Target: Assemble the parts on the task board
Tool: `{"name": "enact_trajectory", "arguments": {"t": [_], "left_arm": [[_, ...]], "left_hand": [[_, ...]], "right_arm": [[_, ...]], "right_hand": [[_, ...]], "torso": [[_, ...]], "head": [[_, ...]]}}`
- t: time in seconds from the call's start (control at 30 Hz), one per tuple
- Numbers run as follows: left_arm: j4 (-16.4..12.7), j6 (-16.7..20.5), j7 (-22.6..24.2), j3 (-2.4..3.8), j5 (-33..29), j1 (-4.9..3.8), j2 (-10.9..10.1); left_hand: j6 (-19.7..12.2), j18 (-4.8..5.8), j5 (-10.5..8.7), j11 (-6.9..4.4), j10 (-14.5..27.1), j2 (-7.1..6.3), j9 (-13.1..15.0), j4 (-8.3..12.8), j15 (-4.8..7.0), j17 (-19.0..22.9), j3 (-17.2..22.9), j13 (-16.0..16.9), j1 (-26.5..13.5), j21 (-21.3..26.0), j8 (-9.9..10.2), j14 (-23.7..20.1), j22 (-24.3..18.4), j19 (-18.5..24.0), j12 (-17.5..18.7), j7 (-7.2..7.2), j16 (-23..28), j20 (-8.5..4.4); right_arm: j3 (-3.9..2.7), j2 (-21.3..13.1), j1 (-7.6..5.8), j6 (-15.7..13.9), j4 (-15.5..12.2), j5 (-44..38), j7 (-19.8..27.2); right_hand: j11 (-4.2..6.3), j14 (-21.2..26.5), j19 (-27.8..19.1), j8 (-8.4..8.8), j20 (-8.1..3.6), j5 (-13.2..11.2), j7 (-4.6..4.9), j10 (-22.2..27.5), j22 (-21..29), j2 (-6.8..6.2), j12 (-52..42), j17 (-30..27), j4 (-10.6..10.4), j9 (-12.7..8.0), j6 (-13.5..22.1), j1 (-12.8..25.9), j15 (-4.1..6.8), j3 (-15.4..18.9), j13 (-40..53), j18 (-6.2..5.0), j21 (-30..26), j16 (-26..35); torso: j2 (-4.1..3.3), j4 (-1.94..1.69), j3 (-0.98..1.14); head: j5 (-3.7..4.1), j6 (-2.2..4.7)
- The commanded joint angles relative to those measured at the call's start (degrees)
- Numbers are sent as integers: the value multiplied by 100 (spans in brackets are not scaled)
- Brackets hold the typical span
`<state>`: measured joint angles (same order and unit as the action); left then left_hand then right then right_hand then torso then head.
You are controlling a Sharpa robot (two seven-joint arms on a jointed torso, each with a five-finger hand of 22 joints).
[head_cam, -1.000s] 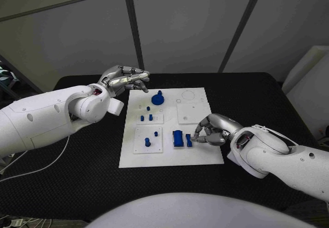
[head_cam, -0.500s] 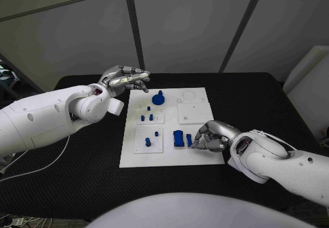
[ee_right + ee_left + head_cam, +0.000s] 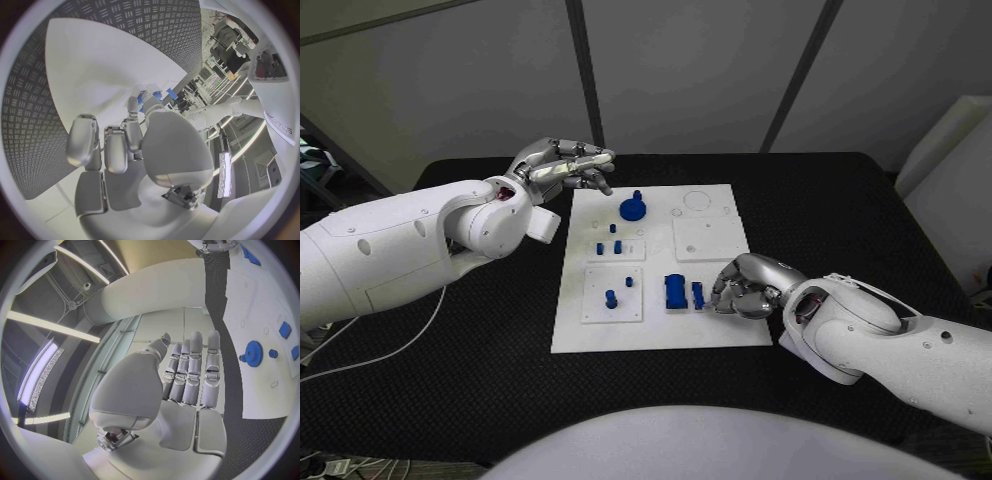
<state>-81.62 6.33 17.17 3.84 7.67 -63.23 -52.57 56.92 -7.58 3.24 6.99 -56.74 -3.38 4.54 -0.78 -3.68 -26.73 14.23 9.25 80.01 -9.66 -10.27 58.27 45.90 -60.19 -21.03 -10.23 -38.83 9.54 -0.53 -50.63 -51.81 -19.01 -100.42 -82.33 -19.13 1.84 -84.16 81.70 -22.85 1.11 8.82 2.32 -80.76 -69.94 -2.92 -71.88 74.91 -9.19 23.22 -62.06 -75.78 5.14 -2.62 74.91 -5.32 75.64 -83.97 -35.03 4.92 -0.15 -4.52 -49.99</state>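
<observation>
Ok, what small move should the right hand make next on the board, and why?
Probably close the right hand on the small blue part beside the taller blue block. Its fingertips already sit at that piece, though contact is unclear. The left hand hovers off the task board.

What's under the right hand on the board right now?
The right hand is curled over the task board beside a slim blue part, fingertips at it. Whether it grips the part, or covers anything else, is hidden.
</observation>
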Motion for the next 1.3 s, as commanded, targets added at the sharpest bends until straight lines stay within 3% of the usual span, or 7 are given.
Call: {"name": "enact_trajectory", "arguments": {"t": [0.03,0.8,0.97,1.3], "left_arm": [[10,-67,41,2,17,-5,7],[12,-58,27,2,17,-3,6],[16,-54,20,2,17,-3,8],[21,-57,15,2,17,-3,16]], "left_hand": [[-31,-276,-12,1,26,49,-7,3,12,10,-3,-7,29,35,-21,33,-6,-24,19,11,37,0],[-33,-277,-12,1,27,47,-9,10,12,10,-3,-13,37,42,-24,32,-13,-28,16,11,40,-1],[-33,-277,-11,0,27,50,-9,16,13,10,1,-14,46,44,-26,32,-15,-29,14,11,41,-1],[-33,-277,-11,0,27,50,-9,16,13,10,1,-15,46,44,-26,33,-15,-29,14,11,41,-1]], "right_arm": [[-1,4,-4,-72,6,-62,-24],[-1,58,-4,-141,78,-61,1],[-2,102,-4,-160,107,-60,-11],[-2,170,-4,-4,194,-39,-80]], "right_hand": [[13,-441,12,-31,-26,-31,-22,-38,-5,14,-10,858,1,5,1,7,33,18,4,107,21,0],[12,-441,12,-41,-26,-35,-21,-44,-5,19,-14,859,-33,11,-1,67,33,66,9,107,20,0],[11,-441,13,-45,-26,-22,-21,-45,-7,30,-14,860,-50,13,-1,89,33,81,9,108,20,0],[14,-441,11,-47,-26,-3,-27,-43,-3,43,-8,856,-52,15,3,89,33,89,5,107,17,3]], "torso": [[3,7,-4],[0,-1,-3],[2,-2,-4],[5,-2,-5]], "head": [[5,-1],[7,-1],[43,-1],[37,-1]]}}
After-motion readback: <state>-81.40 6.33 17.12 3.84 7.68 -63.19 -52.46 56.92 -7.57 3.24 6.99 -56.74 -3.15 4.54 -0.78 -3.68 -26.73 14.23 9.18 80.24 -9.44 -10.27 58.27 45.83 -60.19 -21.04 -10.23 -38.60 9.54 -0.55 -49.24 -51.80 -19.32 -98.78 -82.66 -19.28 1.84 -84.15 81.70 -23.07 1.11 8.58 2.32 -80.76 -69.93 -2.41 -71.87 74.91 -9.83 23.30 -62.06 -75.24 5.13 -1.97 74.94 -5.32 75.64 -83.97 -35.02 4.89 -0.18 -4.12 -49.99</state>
